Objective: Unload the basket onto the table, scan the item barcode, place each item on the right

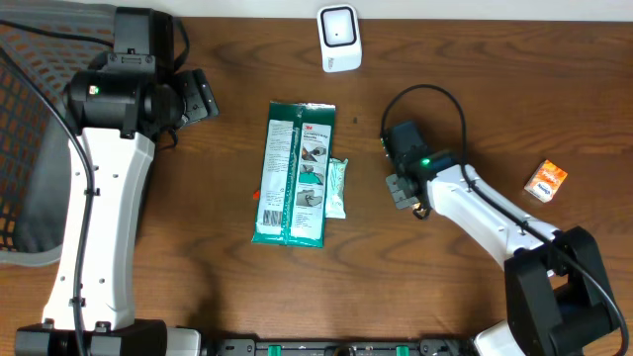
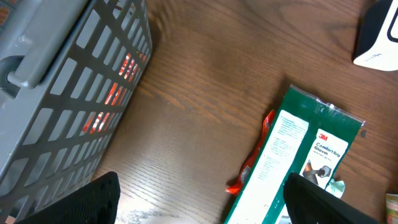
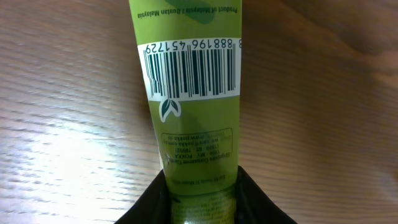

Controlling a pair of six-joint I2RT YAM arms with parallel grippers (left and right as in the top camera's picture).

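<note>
One green tube (image 3: 193,112) sits in the right tool (image 3: 200,186). The two dark fingers (image 3: 258,202) are drawn in narrow and grip the tube's lower end from both sides. Its single barcode (image 3: 193,71) faces the wrist camera, with a line of digits above it and small print below. From overhead the tube is hidden under the tool, which is to the right of the glove pack (image 1: 294,173), roughly level with the pack's middle. I cannot tell whether the tube touches the surface (image 1: 465,89) or is held just above it.

There is one glove pack, green and white, lying flat with its long side running away from the robot. One pale green sachet (image 1: 337,188) touches the pack's right edge, and one red-orange tag (image 2: 252,158) sticks out at its left edge. One white scanner (image 1: 339,38) stands beyond the pack's far right corner, close to the far edge of the surface. One small orange box (image 1: 545,181) lies well to the right of the pack, past the right arm.

One grey mesh basket (image 1: 30,148) sits far to the pack's left, at the left edge of the surface. The left tool (image 1: 201,97) is beyond the pack's far left corner with its fingers spread wide and nothing between them.

Bare wood separates the sachet from the right tool. There is more between the pack and the basket, and between the pack and the near edge.
</note>
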